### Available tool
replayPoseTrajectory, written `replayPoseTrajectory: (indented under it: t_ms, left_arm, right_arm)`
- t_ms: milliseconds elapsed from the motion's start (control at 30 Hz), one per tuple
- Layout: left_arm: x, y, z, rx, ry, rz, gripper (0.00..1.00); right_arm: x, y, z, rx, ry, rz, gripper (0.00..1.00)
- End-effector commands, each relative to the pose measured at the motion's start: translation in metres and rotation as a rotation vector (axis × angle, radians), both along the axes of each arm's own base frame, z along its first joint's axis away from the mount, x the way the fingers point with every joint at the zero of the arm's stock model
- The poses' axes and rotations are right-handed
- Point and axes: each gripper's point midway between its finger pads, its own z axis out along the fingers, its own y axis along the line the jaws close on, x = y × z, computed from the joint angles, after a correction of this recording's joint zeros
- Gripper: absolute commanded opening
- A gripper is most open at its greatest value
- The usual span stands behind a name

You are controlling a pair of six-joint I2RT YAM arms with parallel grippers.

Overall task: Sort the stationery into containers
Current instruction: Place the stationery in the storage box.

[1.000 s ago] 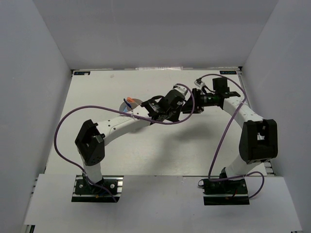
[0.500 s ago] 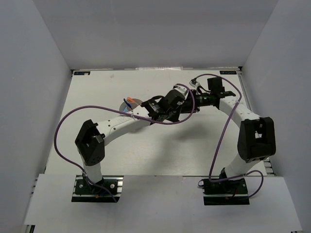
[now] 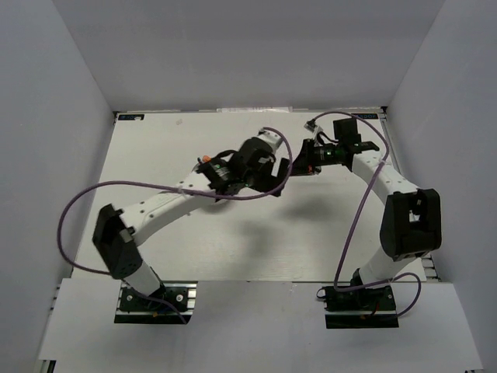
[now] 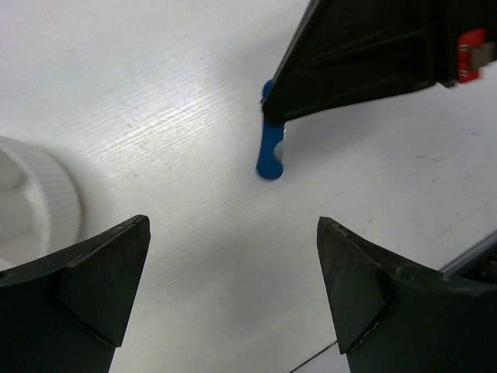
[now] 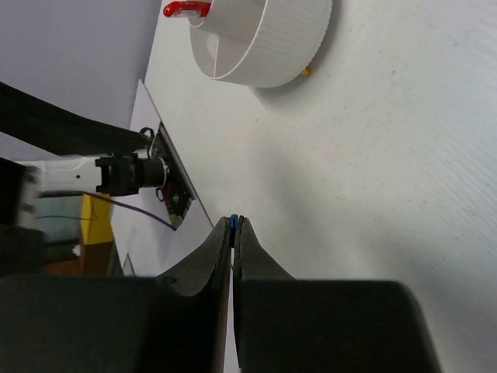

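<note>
My right gripper (image 5: 234,224) is shut on a thin blue piece of stationery (image 5: 234,221), only its tip showing between the jaws. In the left wrist view the same blue piece (image 4: 270,151) hangs from the right gripper's dark fingers (image 4: 349,70), its lower end well clear of the table. My left gripper (image 4: 233,225) is open and holds nothing, just short of that piece. The round white tub (image 5: 264,39) with inner walls holds a red item (image 5: 185,9); its ribbed wall (image 4: 46,194) lies by my left finger. In the top view my left arm (image 3: 233,167) hides most of the tub.
Both wrists meet at mid-table (image 3: 283,165), close together. Purple cables (image 3: 116,186) loop over the table on either side. A small yellow bit (image 5: 305,71) shows at the tub's foot. Grey walls enclose the table on three sides.
My right gripper has shut on the blue piece. My left gripper has opened wide, and the left arm has drawn back, its elbow swinging left.
</note>
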Motion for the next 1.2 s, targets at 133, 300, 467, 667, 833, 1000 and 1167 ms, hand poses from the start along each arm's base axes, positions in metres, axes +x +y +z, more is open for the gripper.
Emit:
replayPoseTrajectory:
  t_ms: [133, 300, 467, 667, 833, 1000, 1167]
  left_arm:
    - [-0.012, 0.067, 0.167, -0.300, -0.281, 0.005, 0.98]
    - [0.036, 0.142, 0.175, -0.365, -0.151, 0.284, 0.98]
    - [0.070, 0.197, 0.147, -0.365, -0.013, 0.471, 0.98]
    - [0.084, 0.246, 0.084, -0.382, 0.172, 0.596, 0.98]
    - [0.086, 0.269, 0.072, -0.381, 0.180, 0.676, 0.98]
    - [0.084, 0.266, 0.047, -0.395, 0.251, 0.679, 0.98]
    - [0.087, 0.270, 0.034, -0.381, 0.267, 0.687, 0.98]
  right_arm:
    - [0.004, 0.007, 0.064, 0.023, -0.375, -0.018, 0.00]
    - [-0.003, 0.043, 0.086, -0.004, -0.651, 0.126, 0.00]
    - [-0.009, 0.094, 0.099, -0.038, -0.928, 0.303, 0.00]
    - [-0.002, 0.154, 0.104, -0.068, -1.142, 0.388, 0.00]
    - [0.005, 0.156, 0.097, -0.064, -1.120, 0.311, 0.00]
    - [-0.002, 0.162, 0.073, -0.054, -1.053, 0.306, 0.00]
    - [0.003, 0.179, 0.054, -0.040, -0.983, 0.280, 0.00]
